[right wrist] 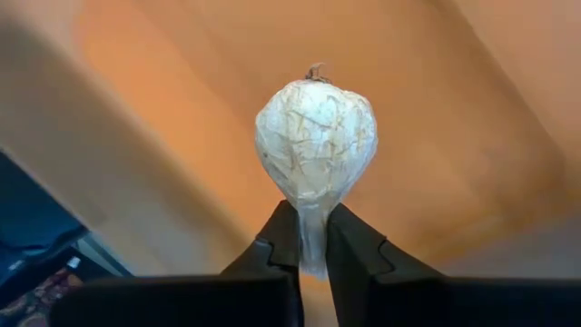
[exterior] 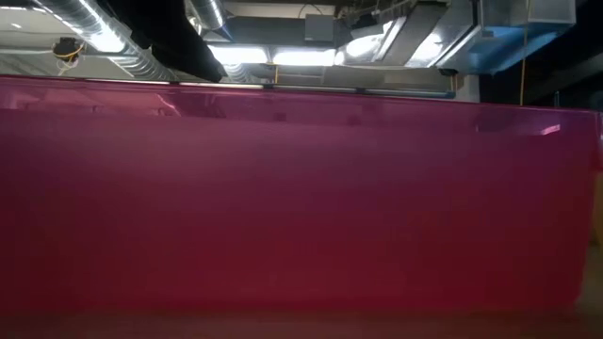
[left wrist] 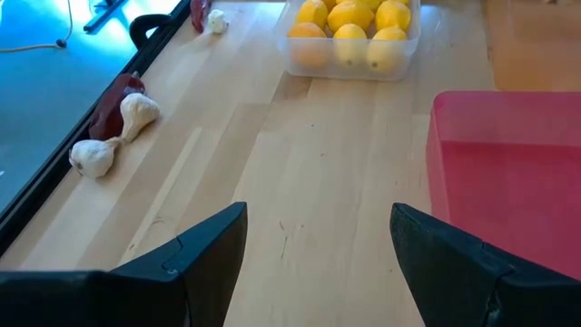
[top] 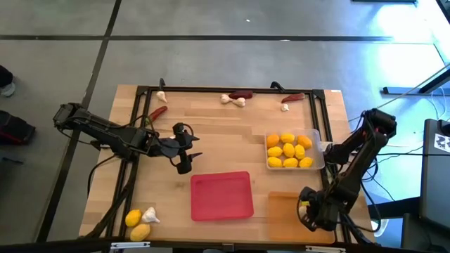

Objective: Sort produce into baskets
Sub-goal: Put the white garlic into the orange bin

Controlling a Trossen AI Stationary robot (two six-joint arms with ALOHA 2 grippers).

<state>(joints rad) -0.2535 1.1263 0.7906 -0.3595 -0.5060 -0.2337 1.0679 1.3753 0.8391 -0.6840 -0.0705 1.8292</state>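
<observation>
The right gripper (right wrist: 311, 238) pinches a garlic bulb (right wrist: 316, 136) by its stem end, bulb hanging forward over the orange tray (top: 290, 211) at about five o'clock on the table, probably so it drops inside rather than on the rim. The left gripper (left wrist: 318, 245) waits wide and empty near table centre, just beside the red tray (top: 221, 195). Lemons (top: 289, 150) fill the clear tray (top: 318, 136) at three o'clock. Chilies and garlic along twelve o'clock look unsorted, though they show small.
</observation>
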